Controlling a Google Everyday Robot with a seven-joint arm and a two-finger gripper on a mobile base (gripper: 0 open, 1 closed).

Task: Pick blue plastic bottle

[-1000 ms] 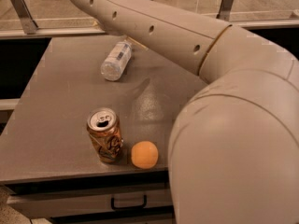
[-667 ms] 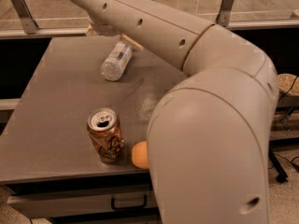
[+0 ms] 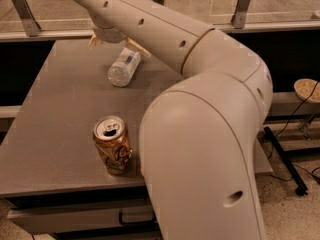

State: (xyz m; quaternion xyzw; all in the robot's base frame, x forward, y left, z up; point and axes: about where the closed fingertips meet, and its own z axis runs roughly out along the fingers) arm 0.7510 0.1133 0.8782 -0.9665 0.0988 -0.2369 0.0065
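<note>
The blue plastic bottle [image 3: 122, 67] lies on its side at the back of the grey table [image 3: 55, 109], its clear base toward me. My gripper [image 3: 116, 44] hangs just over the bottle's far end at the end of my long beige arm. Its tan fingertips [image 3: 93, 41] stand spread apart, one on each side of the bottle's far end, holding nothing. The bottle's cap is hidden under the gripper.
An orange-brown drink can [image 3: 112, 144] stands upright near the table's front edge, next to my arm's big elbow [image 3: 200, 154], which covers the table's right half. A glass railing [image 3: 30, 14] runs behind the table. A bowl [image 3: 307, 89] sits at the far right.
My arm has swung left and forward, and the gripper has come down over the bottle's far end. The elbow now hides the orange ball beside the can. The bottle and can have not moved.
</note>
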